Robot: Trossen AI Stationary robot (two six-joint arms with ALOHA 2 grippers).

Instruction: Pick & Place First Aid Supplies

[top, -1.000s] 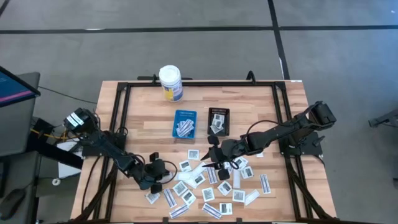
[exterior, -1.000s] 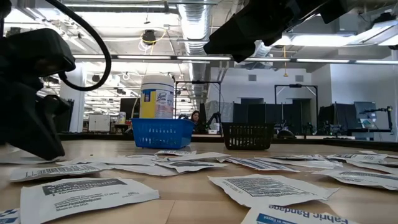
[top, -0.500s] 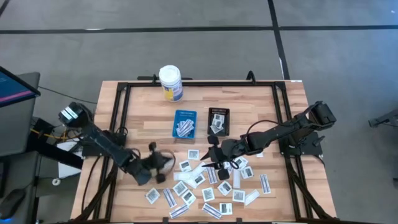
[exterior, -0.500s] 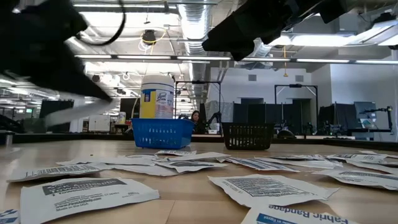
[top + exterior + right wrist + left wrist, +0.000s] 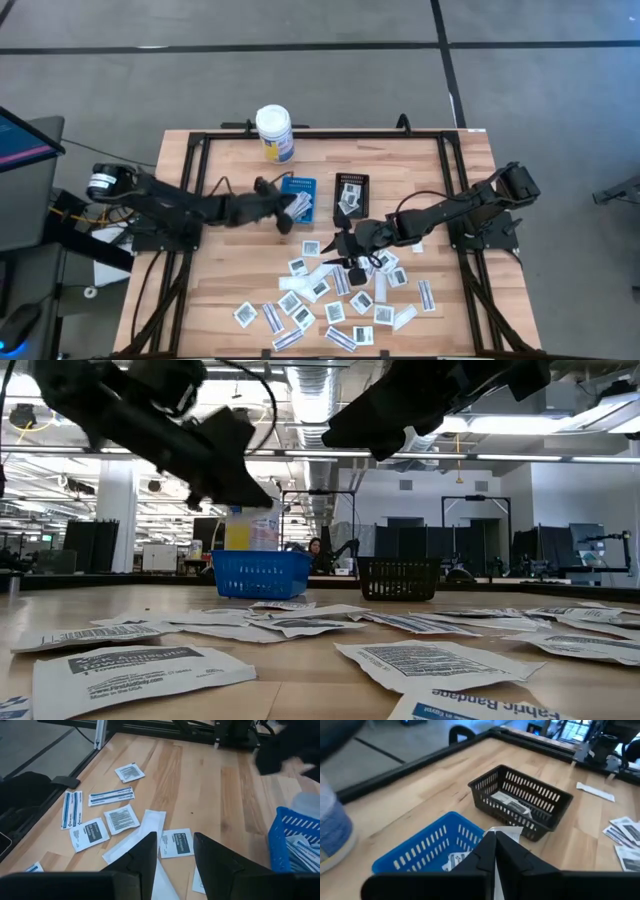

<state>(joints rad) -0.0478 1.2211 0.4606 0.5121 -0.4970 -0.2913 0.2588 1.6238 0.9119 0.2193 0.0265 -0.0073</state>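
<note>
Several white packets (image 5: 318, 290) lie flat on the wooden table, mostly in its near middle. My left gripper (image 5: 288, 213) reaches from the left to the blue tray (image 5: 297, 186) and is shut on one white packet (image 5: 506, 832). The blue tray holds a few packets, and so does the black tray (image 5: 351, 182) beside it. My right gripper (image 5: 341, 250) hovers open above the scattered packets (image 5: 122, 817), with nothing between its fingers. My left gripper pinches one edge of the white packet (image 5: 496, 834) between its two fingers. The rest of the packet sticks out ahead of the fingertips. The fingers come nearly level from the table's left. The packet is lifted clear, above the blue tray's (image 5: 437, 847) near corner.
A white bottle with a yellow label (image 5: 274, 133) stands at the far edge behind the blue tray. A black frame (image 5: 195, 170) runs round the table top. Bare wood lies between the trays and the left rail.
My left gripper has risen from the packets at the table's near left. It has swung toward the far edge and rightward to the blue tray, tipping up toward level and carrying a white packet clear of the table. My right gripper has kept still.
</note>
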